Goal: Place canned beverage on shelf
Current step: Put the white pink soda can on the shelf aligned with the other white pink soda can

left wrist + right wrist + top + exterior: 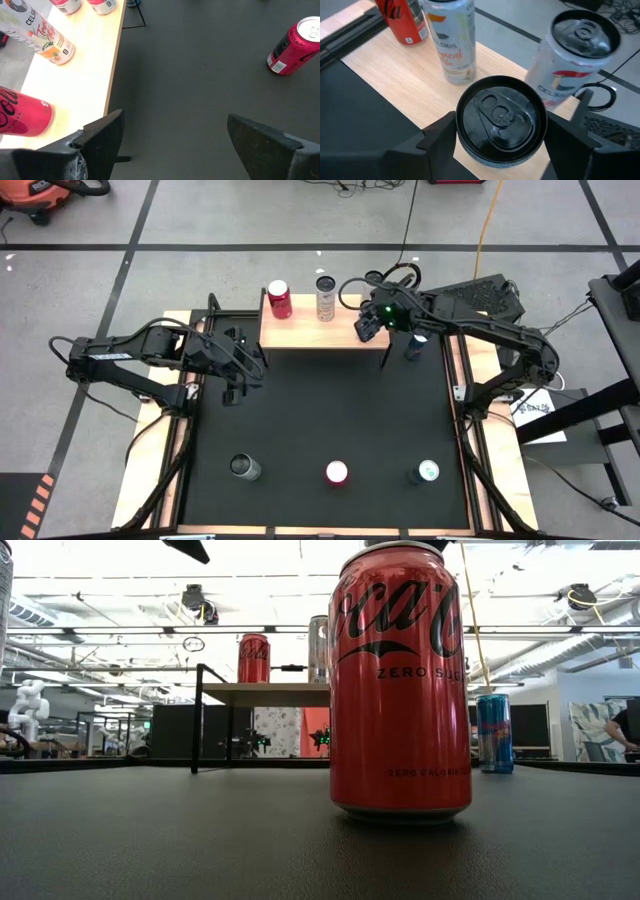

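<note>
Overhead, the right gripper [370, 327] hangs over the shelf's [300, 332] right end, far nearer it than the idle left gripper [240, 370], whose fingers gape empty beside the shelf's left edge. Closer, the right wrist view shows its jaws clamped on a black-topped can [501, 120], upright, long axis vertical, lid toward the camera, wood directly beneath, a white can [572, 60] just beyond.

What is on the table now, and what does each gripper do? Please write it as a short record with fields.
Shelf: red can and white can stand on it
Right gripper: shut on black-top can, at the shelf's right end
Left gripper: open, empty, beside the shelf's left end
Mat: blue can right of the shelf; front row of grey can, front red can, green-top can
</note>
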### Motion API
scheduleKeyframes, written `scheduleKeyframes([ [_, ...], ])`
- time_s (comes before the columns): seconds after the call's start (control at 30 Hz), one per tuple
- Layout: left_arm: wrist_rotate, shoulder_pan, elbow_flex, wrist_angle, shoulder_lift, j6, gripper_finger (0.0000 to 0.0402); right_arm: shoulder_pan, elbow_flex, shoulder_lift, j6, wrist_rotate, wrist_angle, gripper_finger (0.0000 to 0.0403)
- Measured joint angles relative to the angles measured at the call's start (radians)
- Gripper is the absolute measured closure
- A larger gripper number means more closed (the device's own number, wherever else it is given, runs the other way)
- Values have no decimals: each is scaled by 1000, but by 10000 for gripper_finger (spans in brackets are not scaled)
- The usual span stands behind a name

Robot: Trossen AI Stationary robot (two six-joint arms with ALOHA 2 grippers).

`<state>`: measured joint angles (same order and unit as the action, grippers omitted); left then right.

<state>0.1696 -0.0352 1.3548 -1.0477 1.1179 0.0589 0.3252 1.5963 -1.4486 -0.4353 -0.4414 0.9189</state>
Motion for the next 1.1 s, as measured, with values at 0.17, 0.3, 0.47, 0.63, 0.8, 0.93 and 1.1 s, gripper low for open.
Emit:
scheduleKeyframes([
  [0.17,0,0,0,0,0,0,47,0,0,5,11,-8,5,162],
  [0.3,0,0,0,0,0,0,47,0,0,6,13,-6,6,161],
  [0.47,0,0,0,0,0,0,47,0,-1,6,10,-4,8,158],
  [0.63,0,0,0,0,0,0,47,0,0,6,16,-4,8,147],
  [0.8,0,0,0,0,0,0,47,1,-1,6,14,-2,8,127],
  [0.93,0,0,0,0,0,0,47,3,-3,5,16,0,13,112],
  [1.1,0,0,0,0,0,0,47,3,-2,5,21,1,7,104],
])
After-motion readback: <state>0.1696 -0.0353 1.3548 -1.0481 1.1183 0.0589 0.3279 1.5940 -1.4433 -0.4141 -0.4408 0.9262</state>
